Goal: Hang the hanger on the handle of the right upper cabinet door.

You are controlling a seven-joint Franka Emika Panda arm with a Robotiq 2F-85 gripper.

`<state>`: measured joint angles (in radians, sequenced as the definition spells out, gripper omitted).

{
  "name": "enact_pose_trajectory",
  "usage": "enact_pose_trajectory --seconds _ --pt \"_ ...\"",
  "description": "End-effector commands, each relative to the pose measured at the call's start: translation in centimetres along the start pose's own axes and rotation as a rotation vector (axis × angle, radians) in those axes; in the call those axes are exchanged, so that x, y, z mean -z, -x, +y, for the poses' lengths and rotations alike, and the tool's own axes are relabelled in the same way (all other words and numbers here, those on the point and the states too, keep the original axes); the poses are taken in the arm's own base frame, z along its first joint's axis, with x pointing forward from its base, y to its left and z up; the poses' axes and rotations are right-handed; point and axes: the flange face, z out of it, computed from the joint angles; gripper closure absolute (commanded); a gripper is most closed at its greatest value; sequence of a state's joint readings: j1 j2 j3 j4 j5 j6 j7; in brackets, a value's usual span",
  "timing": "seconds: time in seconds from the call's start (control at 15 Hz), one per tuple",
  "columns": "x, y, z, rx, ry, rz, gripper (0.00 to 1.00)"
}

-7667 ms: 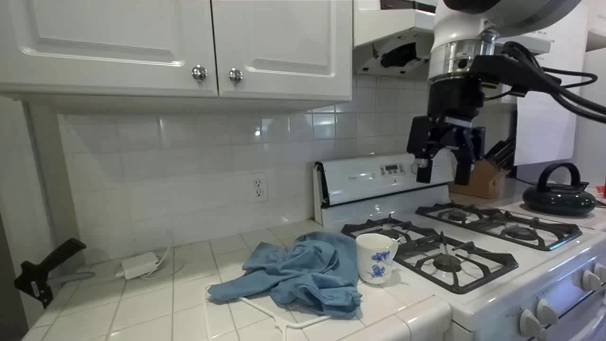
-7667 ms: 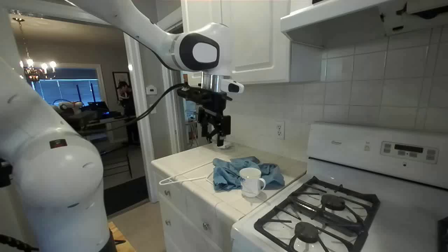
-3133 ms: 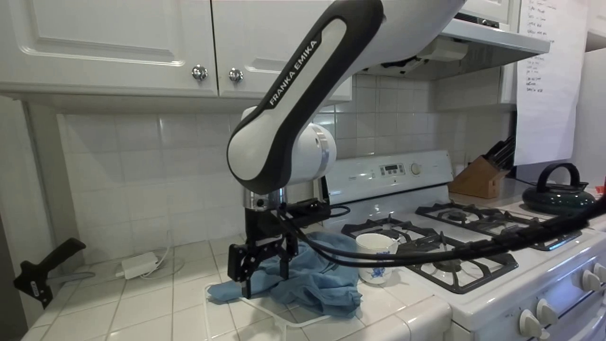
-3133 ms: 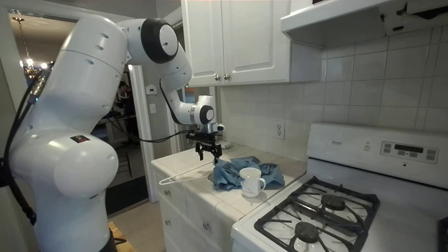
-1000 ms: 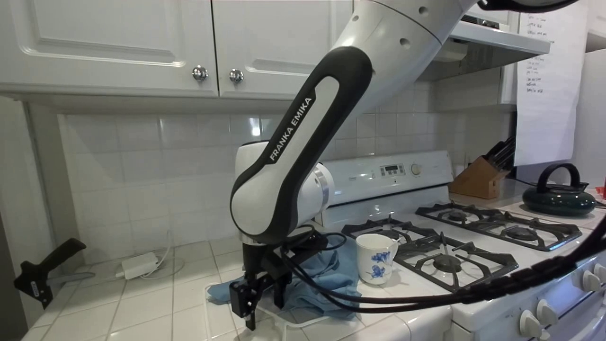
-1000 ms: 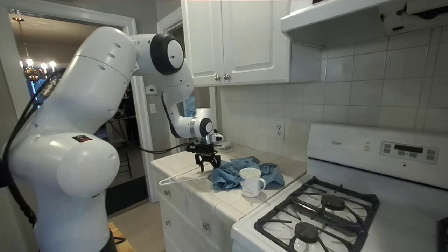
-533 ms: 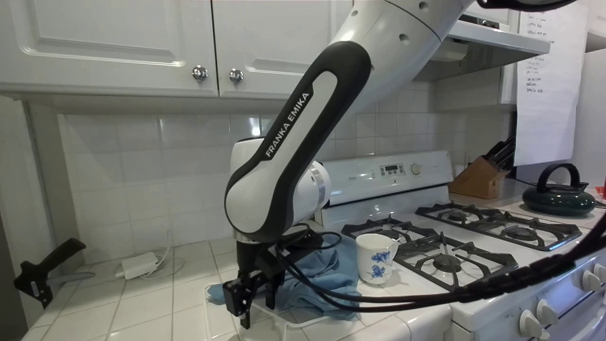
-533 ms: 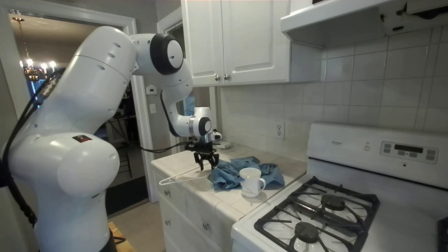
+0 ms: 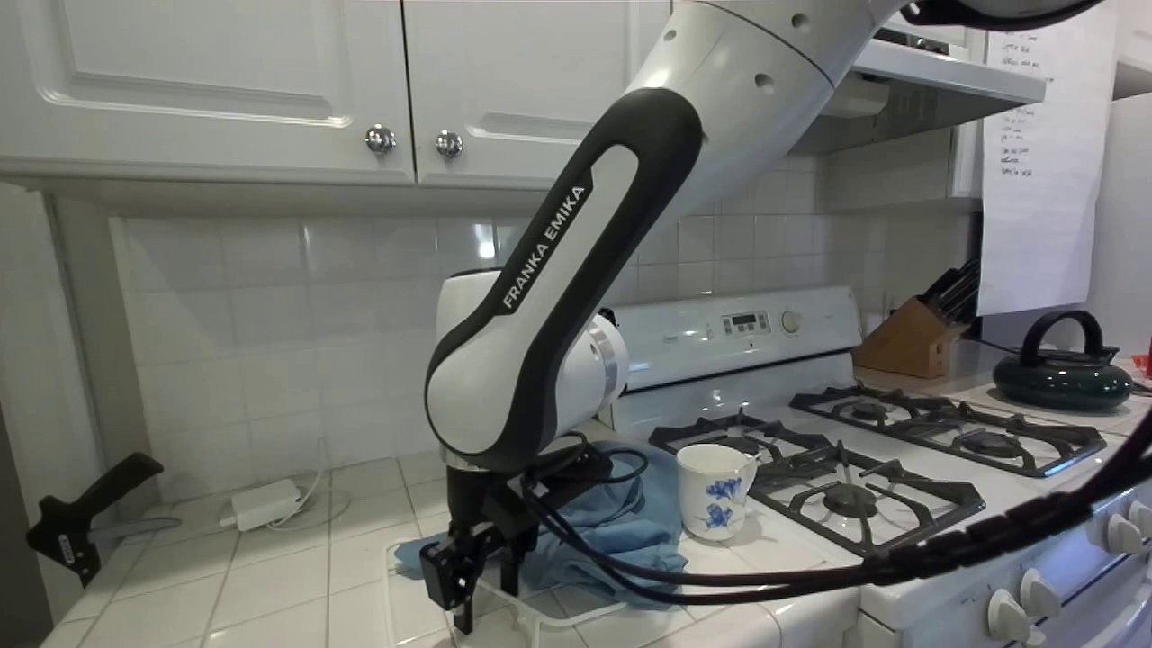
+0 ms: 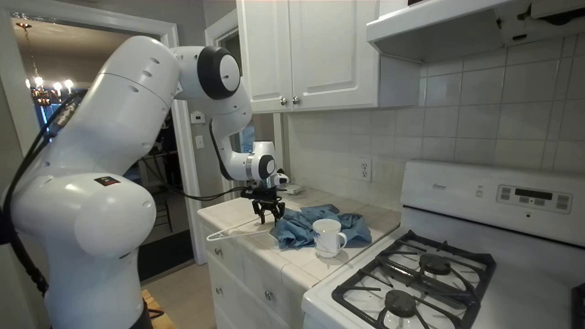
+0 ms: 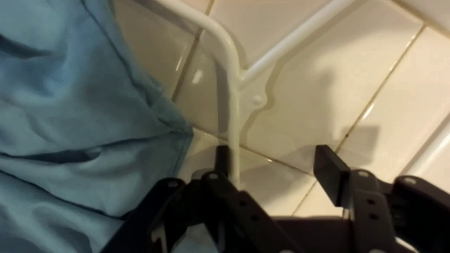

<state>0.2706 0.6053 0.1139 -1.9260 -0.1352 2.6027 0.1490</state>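
Observation:
A thin white hanger [image 11: 233, 112] lies on the tiled counter, partly under a blue cloth. It also shows in both exterior views [image 9: 576, 619] [image 10: 219, 236]. My gripper [image 11: 274, 165] is open, pointing down low over the counter, in both exterior views [image 9: 486, 605] [image 10: 269, 219] too. One hanger rod lies between the fingers, right against the inside of the left finger in the wrist view; the right finger is well apart from it. The right upper cabinet door [image 9: 540, 81] is shut; its round chrome knob [image 9: 448, 144] shows in both exterior views [image 10: 296, 100].
The blue cloth [image 11: 88, 123] lies crumpled beside the gripper. A white mug with blue flowers [image 9: 715, 490] stands between cloth and stove [image 9: 738, 342]. A white adapter [image 9: 264, 504] with a cord lies at the back. The cabinet's underside hangs above the counter.
From higher up in front of the counter, the gripper has come over to the counter and down to the hanger. In the last half second it sinks slightly, and the hanger shifts slightly left.

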Motion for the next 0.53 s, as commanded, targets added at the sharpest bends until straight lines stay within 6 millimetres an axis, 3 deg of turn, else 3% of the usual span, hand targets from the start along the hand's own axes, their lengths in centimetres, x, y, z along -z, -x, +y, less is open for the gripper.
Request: enact_pose_trajectory --seconds 0.0,0.13,0.47 --pt "-0.34 -0.29 -0.12 0.004 -0.024 0.016 0.37" --pt "-0.4 -0.35 -0.17 0.003 -0.024 0.021 0.62" --pt "-0.23 -0.5 0.36 -0.004 -0.022 0.036 0.88"
